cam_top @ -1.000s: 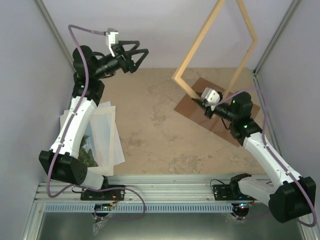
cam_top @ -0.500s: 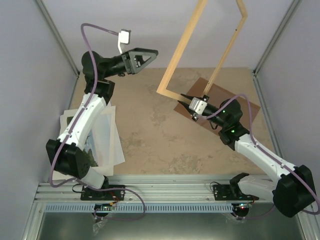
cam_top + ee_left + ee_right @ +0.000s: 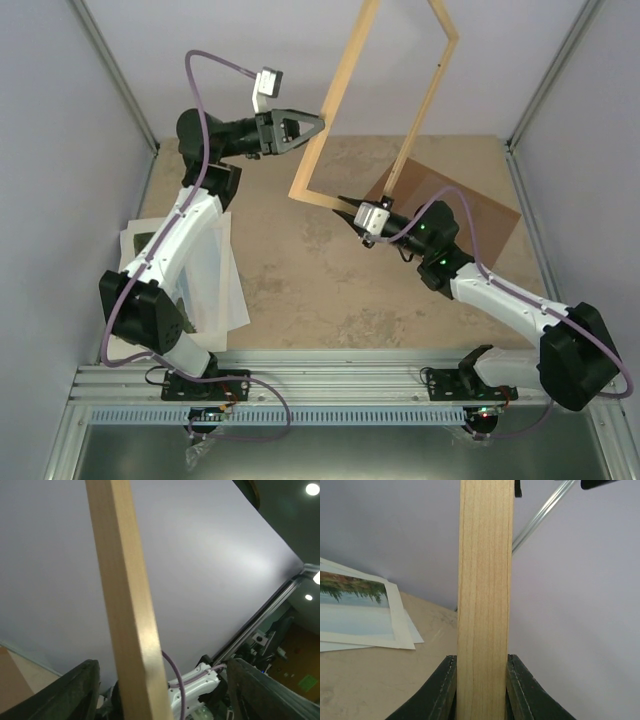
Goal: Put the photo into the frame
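The frame (image 3: pixel 338 92) of pale wood is lifted off the table and tilted up toward the back wall. My right gripper (image 3: pixel 344 205) is shut on its lower bar; the right wrist view shows both fingers (image 3: pixel 445 690) pressed against the bar (image 3: pixel 485 580). My left gripper (image 3: pixel 318 122) is open, and its jaws straddle the frame's left bar (image 3: pixel 125 580) without gripping it. The left fingers (image 3: pixel 80 690) stand wide apart. The photo (image 3: pixel 208 268) lies flat at the table's left, partly under the left arm. It also shows in the right wrist view (image 3: pixel 355 610).
A flat brown backing board (image 3: pixel 470 215) lies on the table at the right, under the right arm. White sheets lie under the photo. Walls close the table in at the left, back and right.
My right arm has carried the frame leftward and stretched out. My left gripper has swung right, from open air to around the frame's left bar.
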